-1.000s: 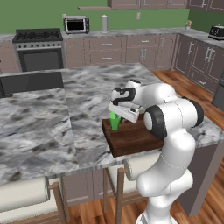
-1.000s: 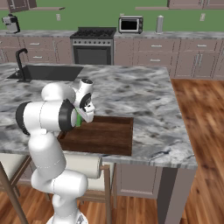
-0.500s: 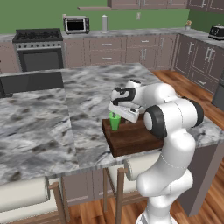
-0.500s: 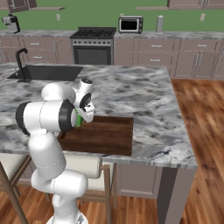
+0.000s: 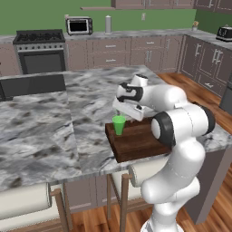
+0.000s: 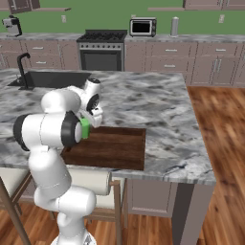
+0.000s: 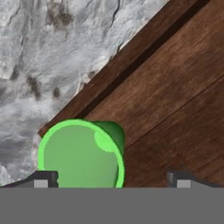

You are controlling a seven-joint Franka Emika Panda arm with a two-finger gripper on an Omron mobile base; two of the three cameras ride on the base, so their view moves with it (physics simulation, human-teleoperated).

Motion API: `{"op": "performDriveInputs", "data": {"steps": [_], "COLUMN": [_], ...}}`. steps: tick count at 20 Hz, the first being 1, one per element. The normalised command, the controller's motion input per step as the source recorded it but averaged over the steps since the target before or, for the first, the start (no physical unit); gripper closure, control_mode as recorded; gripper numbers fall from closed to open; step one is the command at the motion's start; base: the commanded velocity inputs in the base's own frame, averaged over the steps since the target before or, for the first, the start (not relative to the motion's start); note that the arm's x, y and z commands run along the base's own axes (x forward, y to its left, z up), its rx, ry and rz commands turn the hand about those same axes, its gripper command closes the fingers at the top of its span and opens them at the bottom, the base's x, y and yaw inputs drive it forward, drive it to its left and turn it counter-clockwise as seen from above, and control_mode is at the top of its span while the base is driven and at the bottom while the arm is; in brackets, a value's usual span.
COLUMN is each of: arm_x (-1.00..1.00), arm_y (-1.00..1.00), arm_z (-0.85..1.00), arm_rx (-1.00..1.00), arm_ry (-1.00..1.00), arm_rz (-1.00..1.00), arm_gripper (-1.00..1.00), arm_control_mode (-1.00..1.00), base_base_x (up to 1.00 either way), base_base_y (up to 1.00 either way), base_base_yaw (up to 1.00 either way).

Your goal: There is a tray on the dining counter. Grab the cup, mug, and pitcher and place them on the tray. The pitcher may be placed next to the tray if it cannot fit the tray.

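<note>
Green cup (image 5: 119,124): stands upright on the tray, in the corner nearest the middle of the surface; in the hand view its open rim (image 7: 81,154) sits low and left, just inside the tray's raised edge.
Tray (image 5: 136,141): dark brown wood, lying flat at the near edge of the surface, with the robot's arm reaching over it; in the right base view its bare boards (image 6: 115,146) stretch to the right of the arm.
Surface (image 5: 41,131): grey-and-white veined marble, wide on every side of the tray but the near one; the hand view shows marble (image 7: 52,52) beyond the tray's corner.
Fingers (image 7: 113,179): spread wide; one tip (image 7: 41,179) stands at the cup's left side and the other well off to its right, over bare wood. The cup sits on the tray, not gripped.
Hand (image 5: 129,106): hangs just above and beside the cup in the left base view, pointing down; in the right base view the arm covers most of the cup, and a sliver of green (image 6: 85,128) shows at its edge.
Background: a stove (image 5: 38,52) and a microwave (image 5: 79,26) along the far wall, a sink with a black tap (image 6: 21,67) at the far left of the surface.
</note>
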Motion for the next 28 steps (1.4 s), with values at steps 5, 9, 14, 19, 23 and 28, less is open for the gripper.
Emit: {"op": "performDriveInputs", "data": {"steps": [5,9,14,19,23,28], "arm_x": [-0.42,-0.81,-1.00,-1.00,-0.81,-0.53], "arm_y": [-0.01,-0.14,-0.07,0.00,0.00,0.00], "arm_z": [0.75,0.73,0.80,0.91,0.98,0.99], "arm_rx": [-0.06,-0.07,-0.10,-0.09,-0.07,-0.02], "arm_ry": [-0.08,-0.07,-0.14,-0.07,0.00,0.00], "arm_rz": [0.02,0.11,0.14,0.14,0.07,0.03], "arm_gripper": [-1.00,-1.00,-1.00,-1.00,-1.00,-1.00], "arm_control_mode": [-1.00,-1.00,-1.00,-1.00,-1.00,-1.00], "base_base_x": [0.00,0.00,0.00,0.00,0.00,0.00], "base_base_y": [0.00,0.00,0.00,0.00,0.00,0.00], "base_base_yaw": [0.00,0.00,0.00,0.00,0.00,0.00]}}
